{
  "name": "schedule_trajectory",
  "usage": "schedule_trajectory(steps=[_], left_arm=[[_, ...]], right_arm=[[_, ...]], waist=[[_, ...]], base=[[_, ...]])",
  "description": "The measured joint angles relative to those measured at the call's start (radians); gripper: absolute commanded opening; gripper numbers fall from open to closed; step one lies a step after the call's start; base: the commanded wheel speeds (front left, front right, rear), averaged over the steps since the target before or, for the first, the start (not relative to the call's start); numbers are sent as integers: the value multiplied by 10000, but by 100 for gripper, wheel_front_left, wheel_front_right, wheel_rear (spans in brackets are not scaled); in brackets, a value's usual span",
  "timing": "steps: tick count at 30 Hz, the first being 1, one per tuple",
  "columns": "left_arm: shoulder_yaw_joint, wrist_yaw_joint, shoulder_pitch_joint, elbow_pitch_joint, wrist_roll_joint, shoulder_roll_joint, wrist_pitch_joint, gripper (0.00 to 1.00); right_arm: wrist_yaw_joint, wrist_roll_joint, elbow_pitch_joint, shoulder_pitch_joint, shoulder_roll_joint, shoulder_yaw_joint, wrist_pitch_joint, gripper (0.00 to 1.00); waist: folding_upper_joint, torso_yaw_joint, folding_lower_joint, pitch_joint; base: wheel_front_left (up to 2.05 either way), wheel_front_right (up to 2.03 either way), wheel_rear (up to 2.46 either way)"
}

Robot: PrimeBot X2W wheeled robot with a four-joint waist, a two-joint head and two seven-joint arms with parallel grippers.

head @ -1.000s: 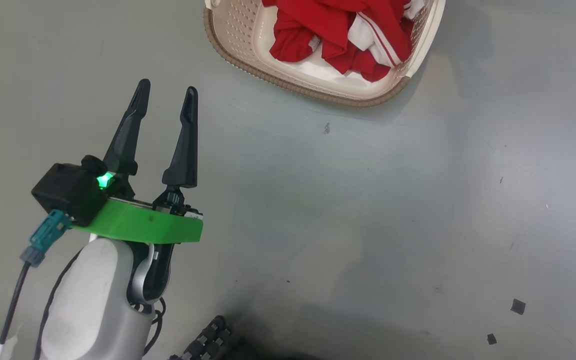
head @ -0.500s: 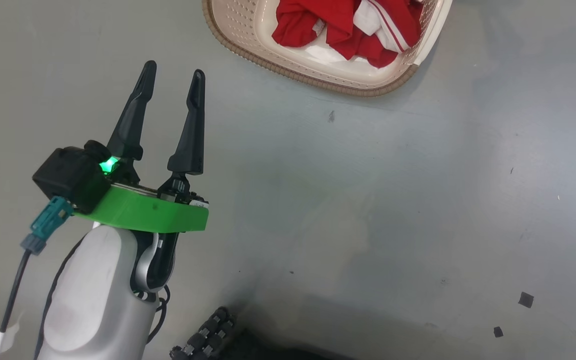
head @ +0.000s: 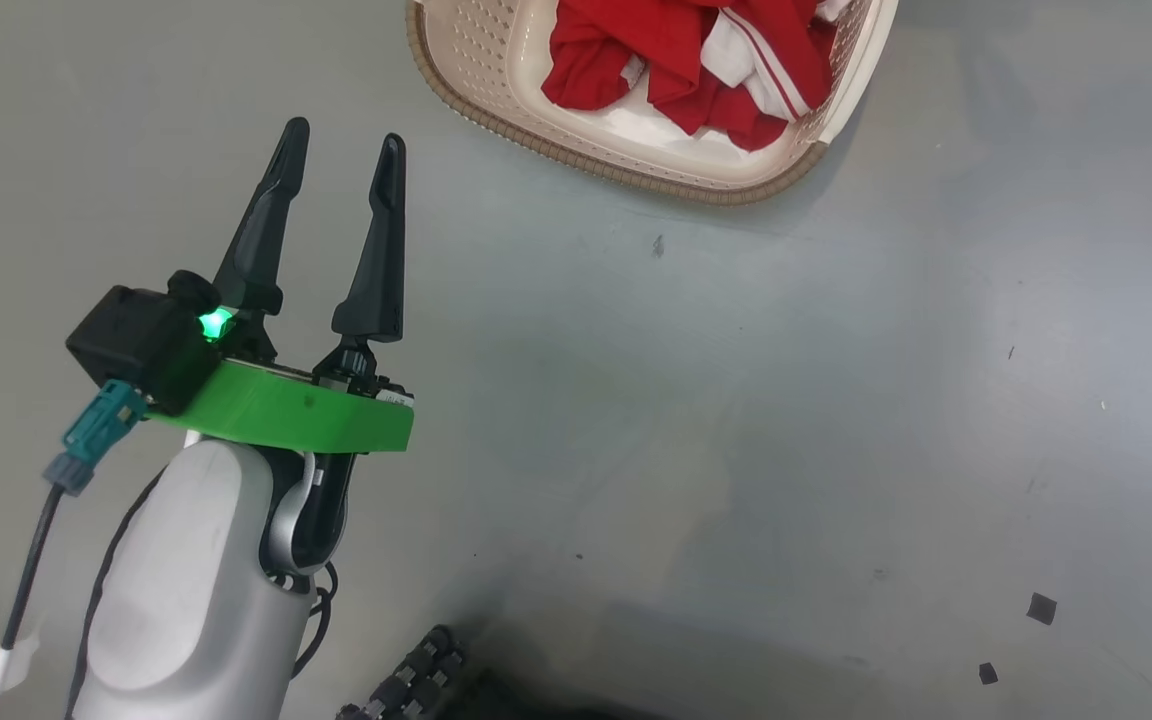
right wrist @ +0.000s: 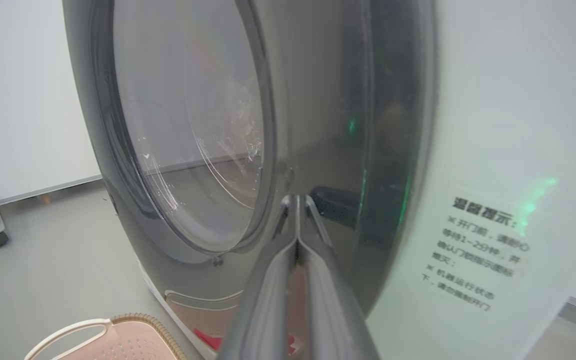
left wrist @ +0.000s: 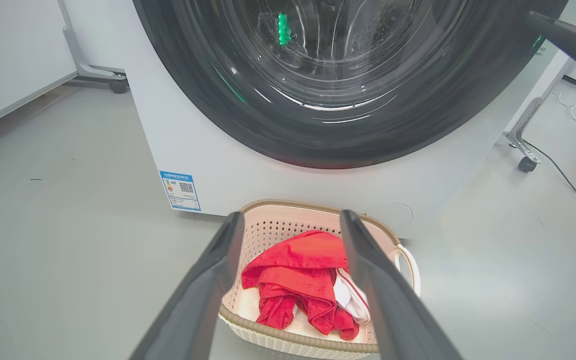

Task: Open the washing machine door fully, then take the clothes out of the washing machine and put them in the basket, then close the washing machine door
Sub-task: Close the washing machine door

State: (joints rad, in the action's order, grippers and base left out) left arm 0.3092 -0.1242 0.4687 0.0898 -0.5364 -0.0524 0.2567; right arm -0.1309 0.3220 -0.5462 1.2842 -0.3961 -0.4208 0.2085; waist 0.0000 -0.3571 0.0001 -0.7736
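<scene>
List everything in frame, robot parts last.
washing machine: one, white, behind the basket
door: one, black ring around clear glass, on the machine's front
basket: one, cream with a brown rim, on the floor in front of the machine
clothes: one heap, red and white, in the basket
sticker: one, blue and white, low on the machine's front
label: one, black text on white, beside the door
stand legs: two, grey with castors, either side of the machine
cable: one, black, on the floor by one leg
scraps: two, black, on the floor
floor: grey
left gripper: black fingers, open, over the floor near the basket
right gripper: dark fingers, shut, tips at the door's ring
</scene>
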Motion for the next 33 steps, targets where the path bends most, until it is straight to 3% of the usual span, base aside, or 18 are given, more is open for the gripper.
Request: schedule_trajectory(steps=[10,22,33], left_arm=[[-265,0,22,337,0,27,0,100],[-410,0,-491,719,31,-313,0,100],[-345,0,-1393,1012,130,-635,0,100]], right_arm=[[102,15,-763,-1511,-349,0,320,0],[107,472,-796,-3690,176,196,445,0],[548,757,587,-5733,756,1080,447,0]], waist=[[0,83,0,796],[0,519,-1,2257],[0,1322,-1,3696]], base=[[0,0,0],[0,0,0],[0,0,0]])
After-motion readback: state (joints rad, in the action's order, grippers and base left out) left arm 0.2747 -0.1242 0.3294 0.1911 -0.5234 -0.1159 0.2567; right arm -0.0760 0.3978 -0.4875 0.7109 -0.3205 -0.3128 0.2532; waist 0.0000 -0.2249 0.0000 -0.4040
